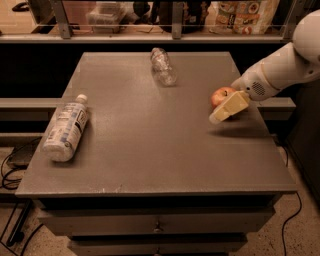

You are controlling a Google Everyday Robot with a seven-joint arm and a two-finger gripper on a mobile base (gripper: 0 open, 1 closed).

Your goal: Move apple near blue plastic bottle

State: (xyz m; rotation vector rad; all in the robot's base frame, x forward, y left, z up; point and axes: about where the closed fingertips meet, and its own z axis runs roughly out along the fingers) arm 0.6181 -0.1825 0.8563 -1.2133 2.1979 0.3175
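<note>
The red apple (220,95) sits near the right edge of the grey table (150,130). My gripper (225,110) reaches in from the right, its cream fingers (231,106) right in front of the apple and partly covering it. The blue plastic bottle (65,130), clear with a white cap and a white-and-blue label, lies on its side near the table's left edge, far from the apple.
A smaller clear label-less bottle (163,66) lies on its side at the back middle of the table. A shelf with bags and boxes (240,12) runs behind the table. Cables (12,165) lie on the floor at the left.
</note>
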